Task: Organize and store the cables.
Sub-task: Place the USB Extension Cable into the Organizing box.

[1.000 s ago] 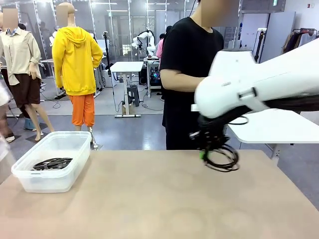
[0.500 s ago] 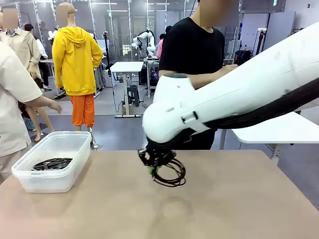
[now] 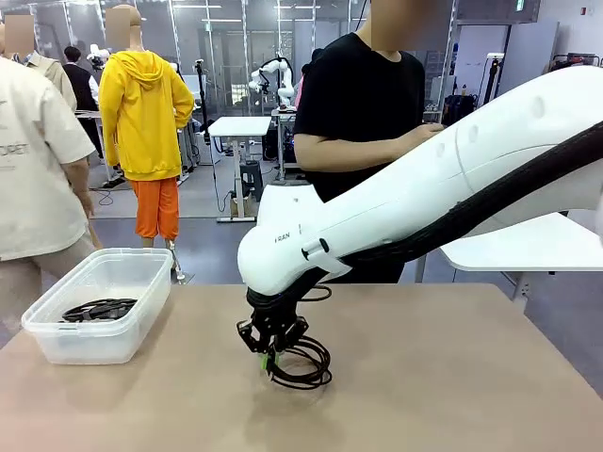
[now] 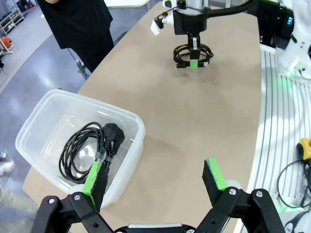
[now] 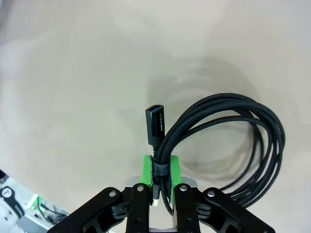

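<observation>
Pinching coiled cable (image 5: pixel 216 109), right gripper (image 5: pixel 159 183) nearly closed; left gripper (image 4: pixel 154 174) spread wide, empty.

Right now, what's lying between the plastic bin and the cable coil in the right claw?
Nothing: bare tabletop between the bin and the cable coil, plain in the front view.

Tan table (image 3: pixel 452 377) bearing clear bin (image 3: pixel 85 344)

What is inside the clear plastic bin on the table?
The bin holds a coiled black cable with a plug. A finger of the left gripper covers the coil's near edge.
</observation>
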Robot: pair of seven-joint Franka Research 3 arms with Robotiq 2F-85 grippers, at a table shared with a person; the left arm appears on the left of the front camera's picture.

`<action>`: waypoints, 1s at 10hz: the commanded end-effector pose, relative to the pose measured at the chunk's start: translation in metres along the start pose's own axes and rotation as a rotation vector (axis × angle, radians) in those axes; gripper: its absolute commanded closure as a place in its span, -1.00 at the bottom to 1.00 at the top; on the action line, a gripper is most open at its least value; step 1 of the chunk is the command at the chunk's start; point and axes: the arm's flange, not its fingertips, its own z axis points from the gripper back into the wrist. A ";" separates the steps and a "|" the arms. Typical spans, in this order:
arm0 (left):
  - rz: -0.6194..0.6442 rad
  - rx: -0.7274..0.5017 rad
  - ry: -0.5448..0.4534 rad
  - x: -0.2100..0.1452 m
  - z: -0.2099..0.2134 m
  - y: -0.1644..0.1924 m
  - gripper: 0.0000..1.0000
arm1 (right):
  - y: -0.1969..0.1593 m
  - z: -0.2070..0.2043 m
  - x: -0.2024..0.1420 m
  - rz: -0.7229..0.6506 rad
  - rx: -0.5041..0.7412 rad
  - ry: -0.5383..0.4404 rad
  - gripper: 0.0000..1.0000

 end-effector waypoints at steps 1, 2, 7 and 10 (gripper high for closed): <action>-0.008 -0.003 -0.024 0.000 0.000 0.000 -1.00 | -0.003 0.006 0.007 -0.007 0.002 0.012 0.52; -0.008 -0.003 -0.024 0.000 0.000 0.000 -1.00 | -0.006 0.010 0.006 -0.011 0.004 0.001 -0.28; -0.029 -0.121 0.042 0.044 -0.032 0.008 -1.00 | -0.060 0.055 -0.022 -0.036 0.104 -0.075 -0.96; -0.025 -0.192 0.130 0.089 -0.084 0.007 -1.00 | -0.130 0.107 -0.062 0.011 0.157 -0.200 -1.00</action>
